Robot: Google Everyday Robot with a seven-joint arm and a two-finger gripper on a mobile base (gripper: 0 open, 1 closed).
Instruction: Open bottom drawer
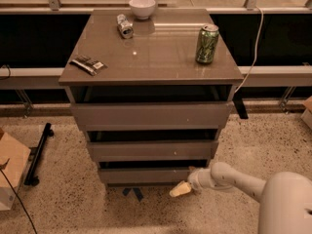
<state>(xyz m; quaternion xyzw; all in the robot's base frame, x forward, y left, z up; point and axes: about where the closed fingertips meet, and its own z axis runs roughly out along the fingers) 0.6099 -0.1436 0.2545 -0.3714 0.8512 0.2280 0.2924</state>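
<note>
Working low at the cabinet (151, 67) front

I see the taupe three-drawer cabinet standing on the speckled floor (73, 204). My white arm (234, 179) comes in from the lower right. The bottom drawer (146, 175) is the lowest front, with a dark gap above it. The gripper (181, 190) sits just beside that front's lower right edge; I cannot tell whether it touches, nor how it is set. On top stand a green can (207, 44) at the right, a white bowl (142, 7) at the back, a snack packet (87, 65) at the left, and a small can (125, 26) on its side
</note>
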